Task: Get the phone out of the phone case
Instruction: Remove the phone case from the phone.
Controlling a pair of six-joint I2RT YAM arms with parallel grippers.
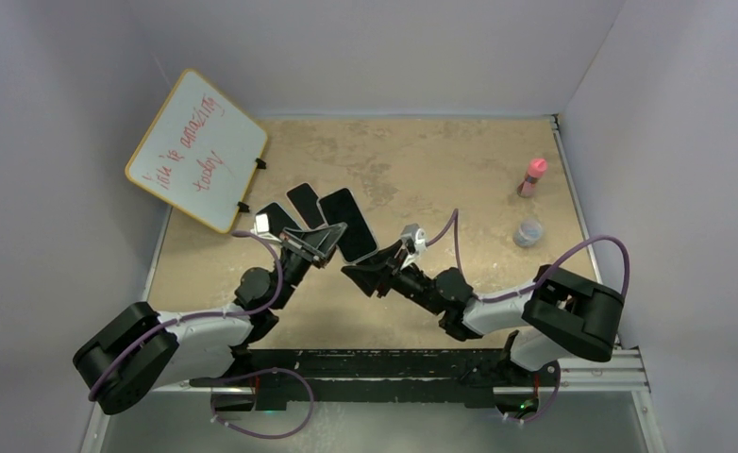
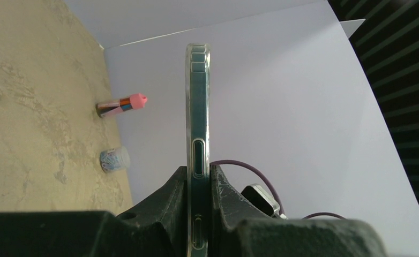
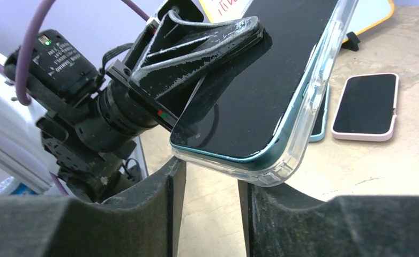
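Reviewer: phone position, grip state?
Me: phone (image 3: 261, 91) in its clear case (image 3: 317, 91) is up off the table (image 1: 412, 160), pinched face and back by my left gripper (image 2: 198, 176). My right gripper (image 3: 210, 176) is unclenched, jaws apart just under the free corner, holding nothing
Reviewer: handling?
Me: my guess is that the phone is rigid, glass and slick, and the case is bendy, so peel at a corner lip. Other phones (image 3: 365, 104) lie on the table below, whiteboard (image 1: 198, 149) behind, open room to my right
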